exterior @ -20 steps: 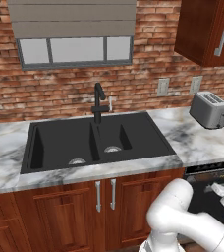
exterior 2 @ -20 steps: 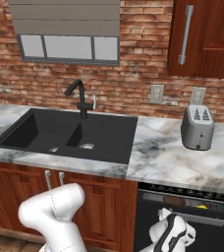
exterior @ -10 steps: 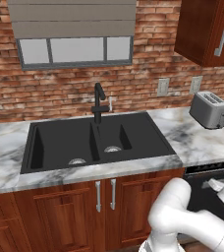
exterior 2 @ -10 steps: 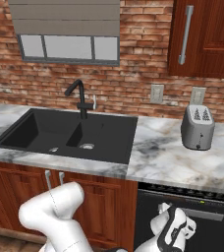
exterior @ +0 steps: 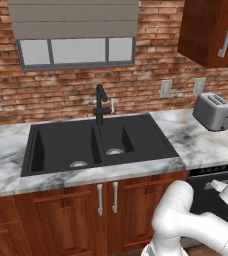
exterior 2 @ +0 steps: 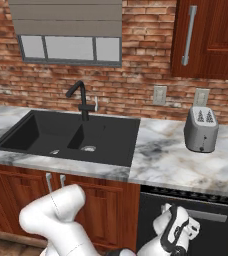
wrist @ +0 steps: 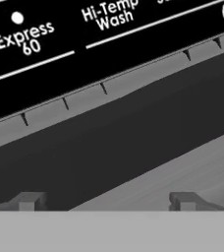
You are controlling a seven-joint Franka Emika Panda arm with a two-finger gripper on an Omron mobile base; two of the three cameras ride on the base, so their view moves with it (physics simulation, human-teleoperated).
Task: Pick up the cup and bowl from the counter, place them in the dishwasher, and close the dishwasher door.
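My gripper (wrist: 109, 201) is open, its two finger tips (wrist: 28, 201) stand well apart and hold nothing, and it is very close to the upper front of the dishwasher door (wrist: 133, 133). Just ahead of the tips I see a grey bar, which I take for the handle (wrist: 182, 172), then the dark panel, then a grey row of buttons, and beyond it the black control strip (wrist: 60, 44) with the words "Express 60" and "Hi-Temp Wash". From the right base view, my gripper (exterior 2: 178, 235) hangs low in front of the dishwasher (exterior 2: 221, 225), under the edge of the counter (exterior 2: 171, 165), and the door looks upright there, closed or nearly closed. I judge that I am at the door step of the task, but whether I am about to pull it open or have just pushed it, I cannot tell. I cannot find the cup and the bowl: the stretch of counter above and behind my gripper carries the toaster (exterior 2: 201, 130), further away to my left is the black sink (exterior 2: 71, 137) with its faucet (exterior 2: 81, 100), and behind all is the brick wall (exterior 2: 136, 80). If the two things are not yet in the rack, the next move calls for my fingers around the handle, a close, and a pull toward me and down. If they are inside, I must only check that the door sits flush and then draw my hand back.
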